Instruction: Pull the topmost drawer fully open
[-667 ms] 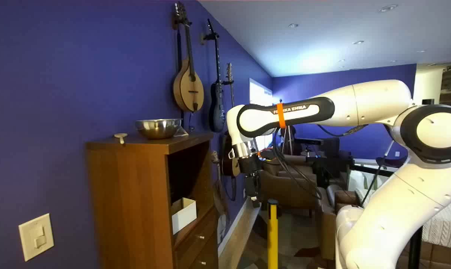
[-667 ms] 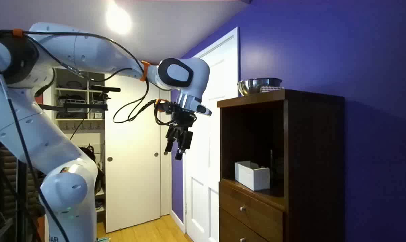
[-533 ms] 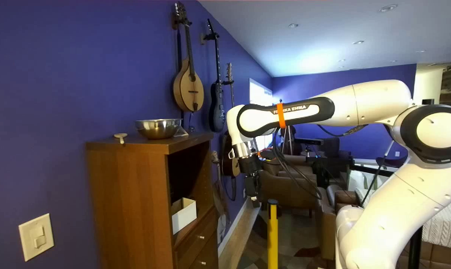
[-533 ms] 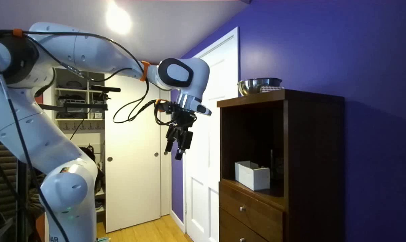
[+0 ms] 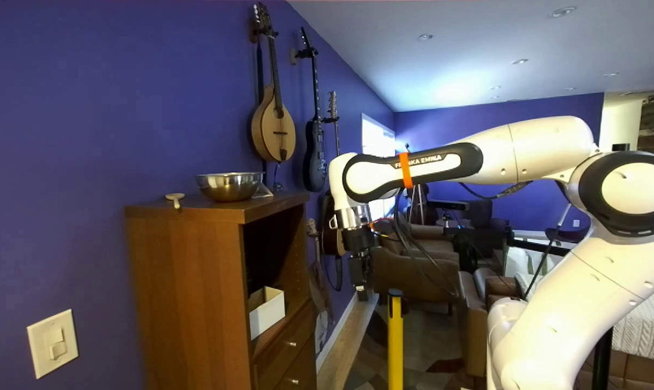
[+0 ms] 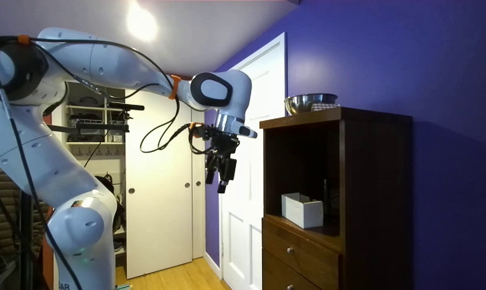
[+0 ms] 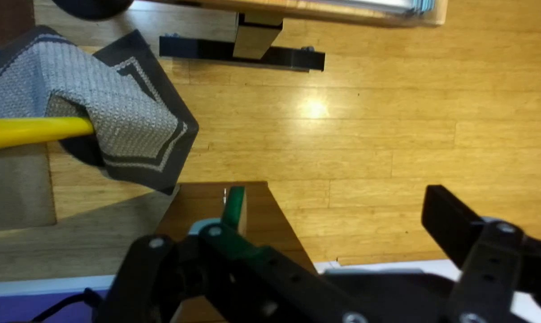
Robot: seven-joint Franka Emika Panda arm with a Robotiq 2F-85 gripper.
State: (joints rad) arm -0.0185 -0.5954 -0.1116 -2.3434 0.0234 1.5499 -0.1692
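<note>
Black claw (image 7: 336,199) is released, fingers (image 7: 447,220) spread wide across the bottom of the wrist view. In an exterior view it hangs mid-frame, apart from the cabinet (image 6: 375,193). Topmost drawer (image 6: 307,257) sits pushed in at lower right, white box (image 6: 311,215) in the compartment (image 6: 299,161) just above, metal bowl (image 6: 303,104) up top, white door (image 6: 245,189) at centre, further back.

Bowl (image 5: 230,187), on the cabinet (image 5: 191,287). Box (image 6: 302,213), in the compartment (image 6: 295,161). Topmost drawer (image 6: 305,257), directly beneath the compartment, above another drawer (image 6: 279,276).
</note>
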